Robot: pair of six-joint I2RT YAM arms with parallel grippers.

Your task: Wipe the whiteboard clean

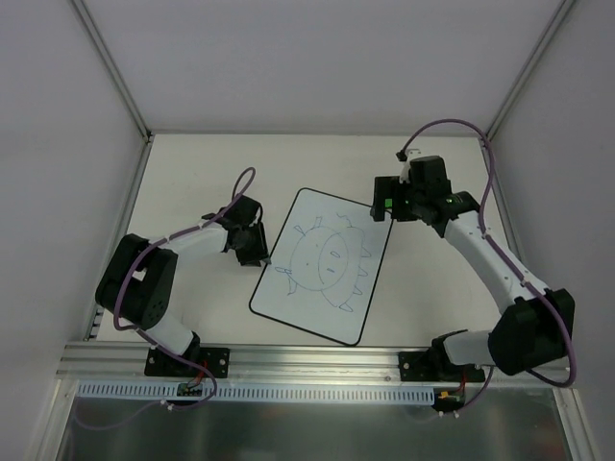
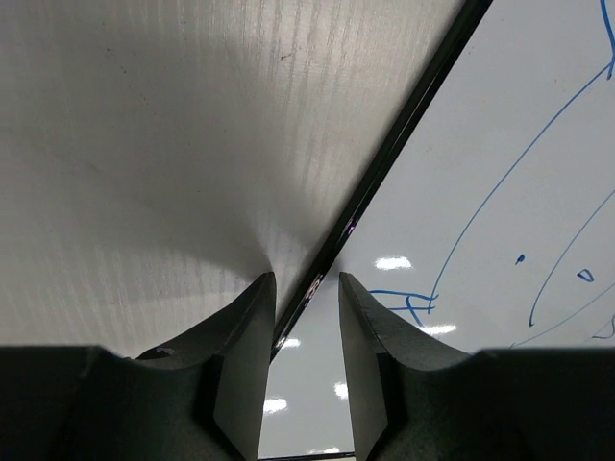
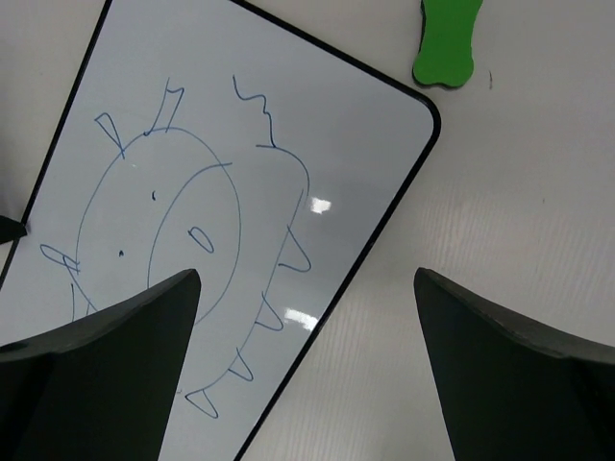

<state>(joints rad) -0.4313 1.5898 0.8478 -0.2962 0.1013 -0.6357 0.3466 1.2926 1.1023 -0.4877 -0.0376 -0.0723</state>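
Narrowly, left claw [image 2: 306, 280] straddles whiteboard [image 2: 500, 173] edge, table [image 2: 144, 144] to one side.

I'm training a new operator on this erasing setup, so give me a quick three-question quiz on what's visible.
1. True or false: the whiteboard is already wiped clean.
2. The eraser near the whiteboard's corner is coloured ___.
3. The left claw straddles: A) the whiteboard's black edge, B) a marker, C) a cup.
Key: 1 false, a blue drawing is on it; 2 green; 3 A.
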